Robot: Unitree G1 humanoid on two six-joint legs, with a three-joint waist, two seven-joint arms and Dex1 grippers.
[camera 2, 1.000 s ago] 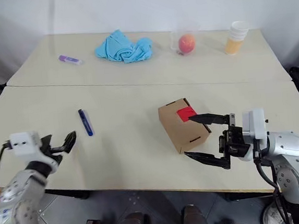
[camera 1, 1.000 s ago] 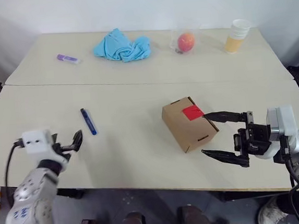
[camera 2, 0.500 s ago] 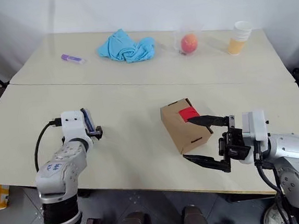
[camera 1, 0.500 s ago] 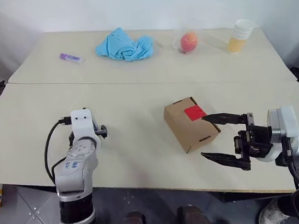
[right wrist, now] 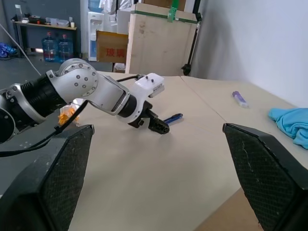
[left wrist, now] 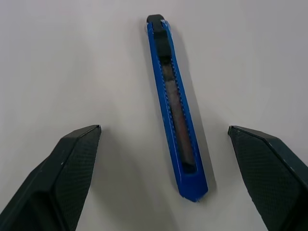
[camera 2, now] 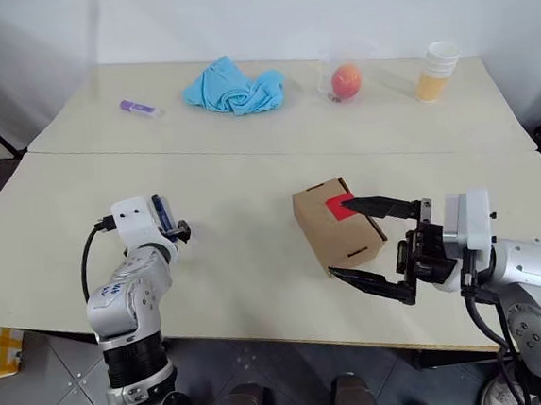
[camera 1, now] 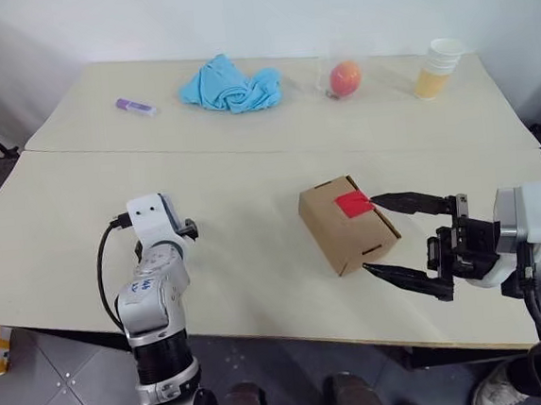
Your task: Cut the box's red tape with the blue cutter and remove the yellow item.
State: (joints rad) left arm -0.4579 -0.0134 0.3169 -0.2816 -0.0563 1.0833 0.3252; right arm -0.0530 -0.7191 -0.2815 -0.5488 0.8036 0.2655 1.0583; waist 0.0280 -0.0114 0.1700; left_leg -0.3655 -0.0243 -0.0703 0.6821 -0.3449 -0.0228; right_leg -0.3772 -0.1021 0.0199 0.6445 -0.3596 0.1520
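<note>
- blue cutter [left wrist: 175, 107] flat on table [camera 1: 247, 148], long axis running away from left gripper [left wrist: 163, 173], black end far; fingers apart either side, not touching
- mostly hidden by left arm in head views
- right gripper [camera 1: 387, 235] spread wide beside box [camera 1: 346, 224], red tape [camera 1: 352, 204] on top

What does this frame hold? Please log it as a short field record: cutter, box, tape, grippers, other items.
blue cutter: lying flat on the table, between the open fingers of the left gripper, not yet gripped
box: brown carton, closed, near the right front table edge
red tape: patch on the box top, uncut
right gripper: open, fingers either side of the box's near corner
far side of table: purple marker, blue cloth, orange-red fruit, stacked cups
</note>
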